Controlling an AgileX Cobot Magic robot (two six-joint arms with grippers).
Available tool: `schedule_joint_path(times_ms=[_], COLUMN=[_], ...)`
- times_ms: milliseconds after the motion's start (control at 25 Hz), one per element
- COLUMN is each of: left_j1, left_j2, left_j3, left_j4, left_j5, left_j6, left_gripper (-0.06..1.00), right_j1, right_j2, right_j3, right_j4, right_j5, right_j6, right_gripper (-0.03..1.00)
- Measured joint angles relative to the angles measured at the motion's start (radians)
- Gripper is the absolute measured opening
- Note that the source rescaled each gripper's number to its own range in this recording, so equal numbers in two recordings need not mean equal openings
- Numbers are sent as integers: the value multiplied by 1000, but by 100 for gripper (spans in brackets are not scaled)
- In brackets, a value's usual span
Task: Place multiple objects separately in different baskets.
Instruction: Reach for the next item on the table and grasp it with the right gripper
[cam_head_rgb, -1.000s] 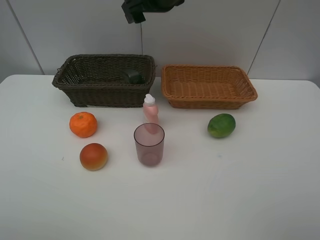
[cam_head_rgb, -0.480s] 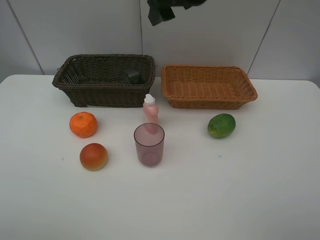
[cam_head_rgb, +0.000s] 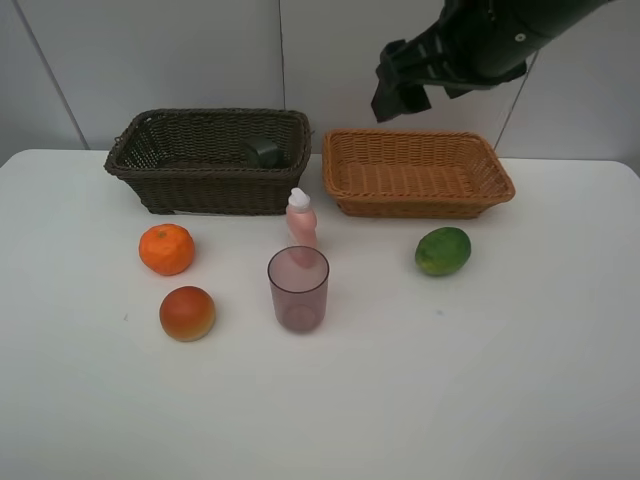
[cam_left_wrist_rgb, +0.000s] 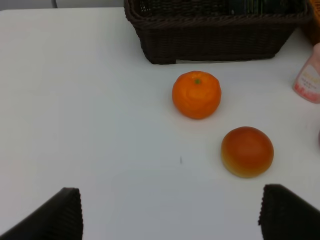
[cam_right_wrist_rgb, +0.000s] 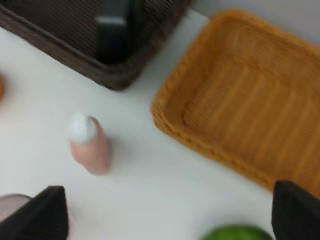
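Observation:
The dark grey-green pump bottle (cam_head_rgb: 265, 152) lies in the dark brown basket (cam_head_rgb: 200, 192). The light tan basket (cam_head_rgb: 420, 206) holds nothing. On the table are the tangerine (cam_head_rgb: 166, 249), red-orange fruit (cam_head_rgb: 187, 313), purple cup (cam_head_rgb: 298, 289), pink bottle (cam_head_rgb: 301, 222) and green fruit (cam_head_rgb: 442, 251). My right gripper (cam_head_rgb: 398, 88) hangs open and empty above the tan basket's back left corner; its wrist view shows the pink bottle (cam_right_wrist_rgb: 90, 145) and the tan basket (cam_right_wrist_rgb: 170, 120). My left gripper (cam_left_wrist_rgb: 170, 215) is open and empty, near the tangerine (cam_left_wrist_rgb: 196, 94) and red-orange fruit (cam_left_wrist_rgb: 247, 151).
The two baskets stand side by side at the back of the white table (cam_head_rgb: 450, 380), a narrow gap between them. A grey wall (cam_head_rgb: 150, 60) rises behind them. The cup stands just in front of the pink bottle.
My right arm has swung from above the dark basket to the right and lower, now over the tan basket's back left corner. The objects have not moved.

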Motion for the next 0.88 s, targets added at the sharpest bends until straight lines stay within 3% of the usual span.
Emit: schedule_joint_path(times_ms=[200, 360, 640, 880], left_j1=[0, 0, 0, 0], left_j2=[0, 0, 0, 0], left_j3=[0, 0, 0, 0], left_j4=[0, 0, 0, 0], left_j5=[0, 0, 0, 0], left_j6=[0, 0, 0, 0], left_gripper=[92, 92, 92, 92], right_j1=[-35, -74, -166, -176], right_j2=[-31, -29, 57, 181], right_j3=[59, 60, 62, 66], right_j4=[-90, -91, 40, 169], right_j5=[142, 215, 211, 160], right_j6=[144, 235, 283, 276], right_gripper=[89, 89, 89, 89])
